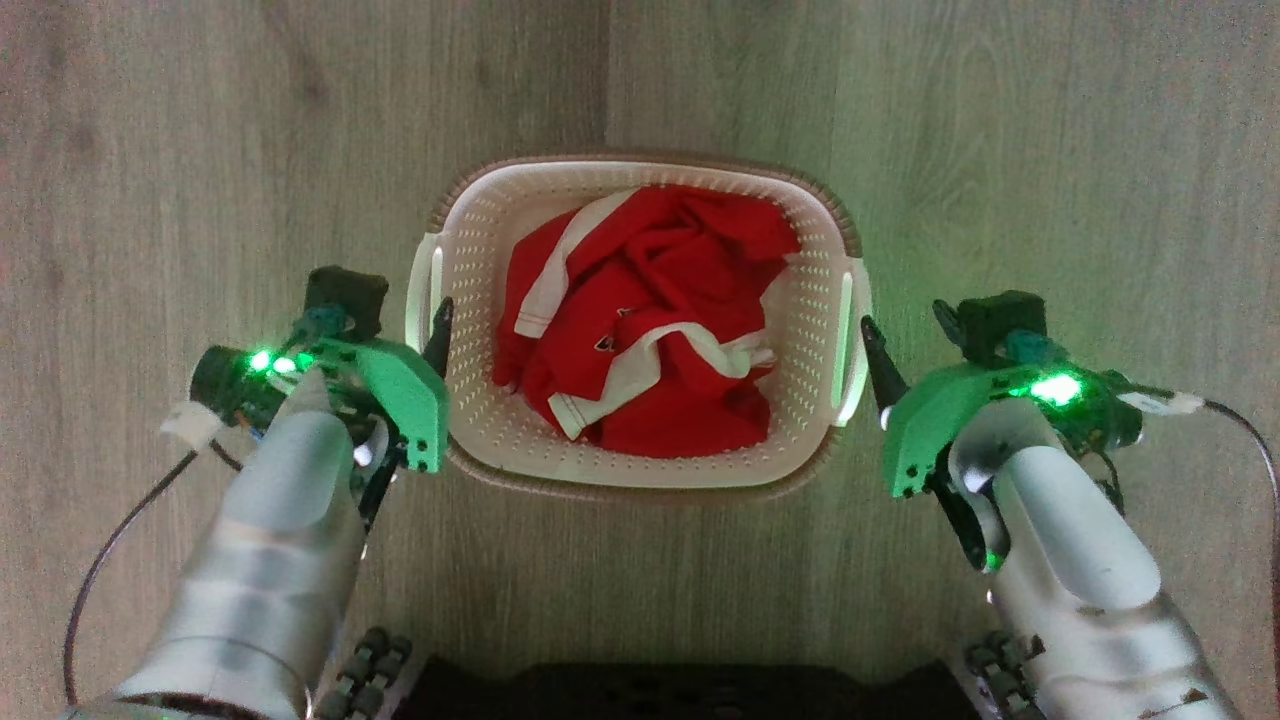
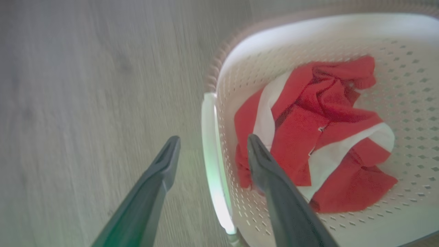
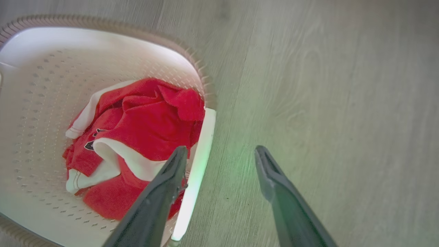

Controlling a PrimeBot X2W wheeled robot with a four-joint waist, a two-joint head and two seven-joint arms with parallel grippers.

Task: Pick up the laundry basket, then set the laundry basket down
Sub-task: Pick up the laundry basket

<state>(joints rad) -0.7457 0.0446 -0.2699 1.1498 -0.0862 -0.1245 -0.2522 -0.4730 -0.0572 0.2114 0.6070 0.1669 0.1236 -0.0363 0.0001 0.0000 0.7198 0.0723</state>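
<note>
The laundry basket (image 1: 640, 172) is cream-white and perforated with a brown woven-look rim, and it stands on the floor straight ahead of me. A crumpled red and white garment (image 1: 640, 320) lies inside it. My left gripper (image 1: 432, 335) is open beside the basket's left handle (image 1: 422, 290). In the left wrist view the left gripper (image 2: 212, 140) straddles that handle (image 2: 211, 154), one finger outside and one over the basket's inside. My right gripper (image 1: 880, 360) is open at the right handle (image 1: 855, 340). In the right wrist view the right gripper (image 3: 221, 151) has that handle (image 3: 199, 154) between its fingers, close to the inner one.
The pale wood-look floor (image 1: 200, 150) spreads around the basket on all sides. My dark base (image 1: 680, 690) lies along the head view's bottom edge. Thin cables trail from both wrists, the left cable (image 1: 100, 560) and the right cable (image 1: 1250, 430).
</note>
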